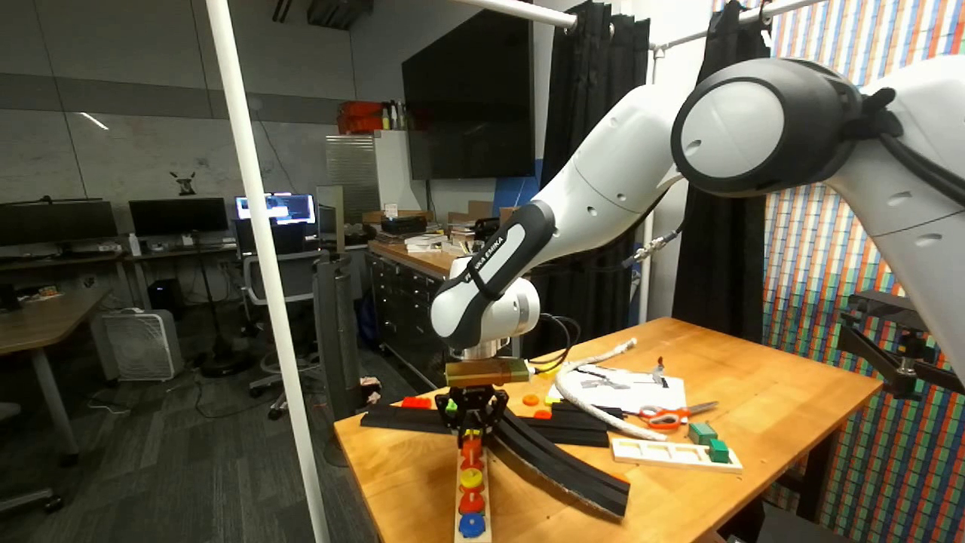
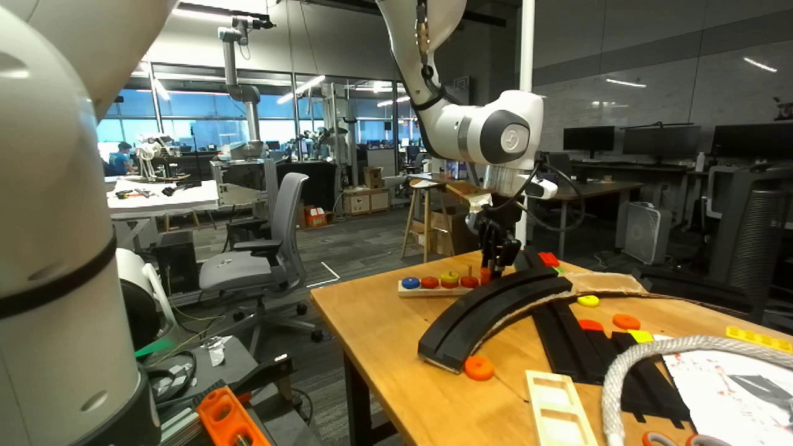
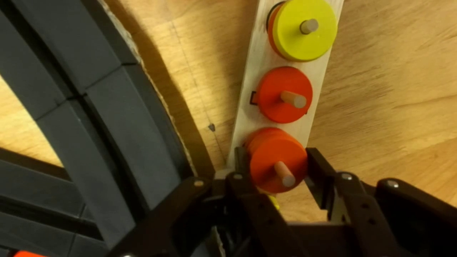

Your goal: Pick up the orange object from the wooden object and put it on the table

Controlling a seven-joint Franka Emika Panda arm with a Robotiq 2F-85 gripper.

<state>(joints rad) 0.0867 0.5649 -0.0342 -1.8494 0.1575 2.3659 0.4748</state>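
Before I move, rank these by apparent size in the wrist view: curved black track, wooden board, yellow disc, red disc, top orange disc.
1. Curved black track
2. Wooden board
3. Yellow disc
4. Red disc and top orange disc look too alike to rank

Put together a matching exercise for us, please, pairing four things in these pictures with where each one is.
1. stack of round orange discs
2. round blue disc
3. curved black track
4. thick white rope

A. beside the pale wooden peg board
B. lying partly over white paper
C. held by the claw
D. at the peg board's end away from the claw

Pairs: 1-C; 2-D; 3-A; 4-B
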